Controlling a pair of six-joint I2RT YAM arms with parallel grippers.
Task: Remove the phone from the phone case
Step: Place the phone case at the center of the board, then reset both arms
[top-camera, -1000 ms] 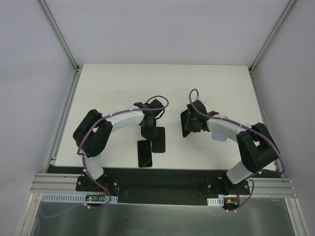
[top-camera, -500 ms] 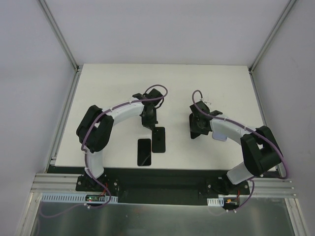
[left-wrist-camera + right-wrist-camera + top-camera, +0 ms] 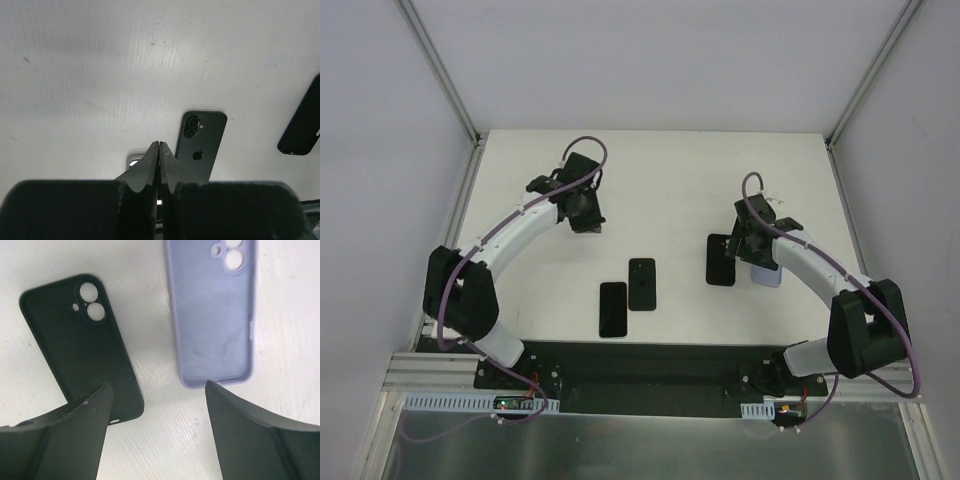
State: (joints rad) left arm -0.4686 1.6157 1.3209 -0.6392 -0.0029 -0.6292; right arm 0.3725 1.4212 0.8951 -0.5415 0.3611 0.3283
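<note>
The phone [image 3: 641,283] lies bare and flat by the middle of the near edge. Stiff, glassy and slick, it is best taken by its long sides. The empty, pliable black case [image 3: 720,260] lies nearer the right edge. The left gripper [image 3: 158,144] is clenched on nothing, and the right gripper [image 3: 157,386] is spread.

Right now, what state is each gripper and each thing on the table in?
Left gripper: shut, empty.
Right gripper: open, empty.
Black case: empty, open side up.
Purple case: empty, flat.
Phone: bare, back up.
Second phone: bare, flat.
</note>
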